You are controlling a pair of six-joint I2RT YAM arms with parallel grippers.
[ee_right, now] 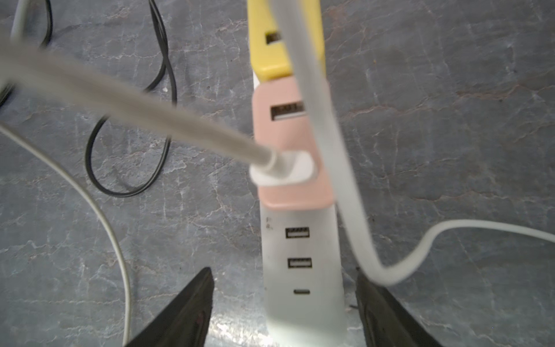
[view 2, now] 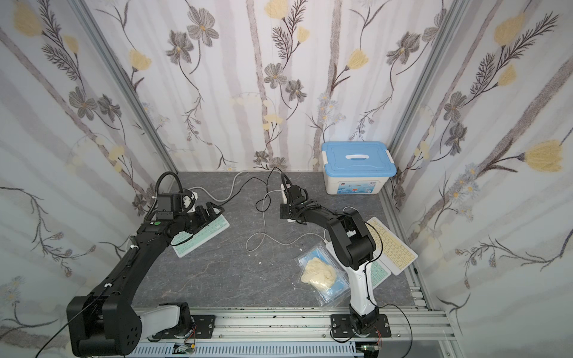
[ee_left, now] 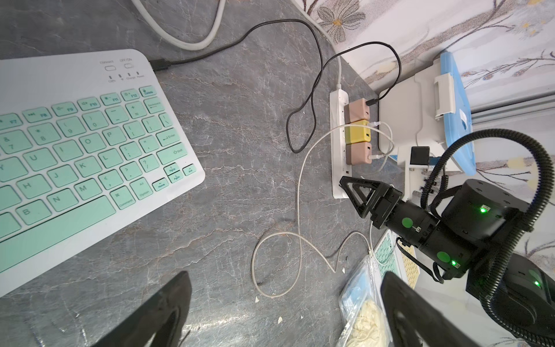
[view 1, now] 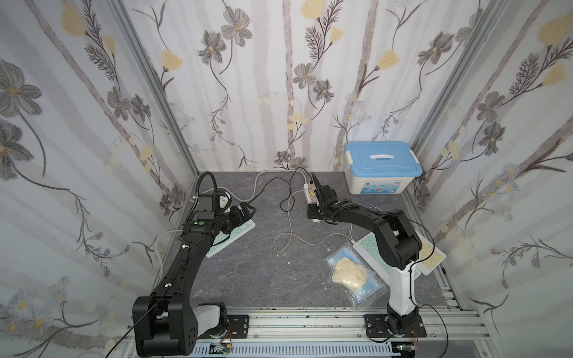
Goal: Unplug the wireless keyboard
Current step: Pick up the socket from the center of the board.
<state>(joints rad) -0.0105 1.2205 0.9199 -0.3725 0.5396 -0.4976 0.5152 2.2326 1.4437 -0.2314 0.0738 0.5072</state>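
A mint-green wireless keyboard (view 1: 235, 234) (ee_left: 75, 144) lies at the left of the table, with a black cable's plug (ee_left: 159, 64) in its back edge. That cable runs to the far pink adapter (ee_left: 356, 109) on a white power strip (ee_left: 338, 144) (ee_right: 300, 270). A yellow adapter (ee_left: 356, 132) and a second pink adapter (ee_right: 288, 144) sit beside it, each with a pale cable. My right gripper (ee_right: 283, 276) (view 1: 314, 190) is open, its jaws straddling the strip's near end with gaps on both sides. My left gripper (ee_left: 285, 279) (view 1: 248, 210) hangs open over bare table beside the keyboard's right end.
A blue-lidded white box (view 1: 383, 161) stands at the back right. A second mint keyboard (view 1: 369, 248) and a yellow keyboard (view 1: 431, 252) lie under my right arm, next to a plastic bag (view 1: 350, 269) of cream stuff. Loose grey cable (view 1: 288, 238) loops across mid-table.
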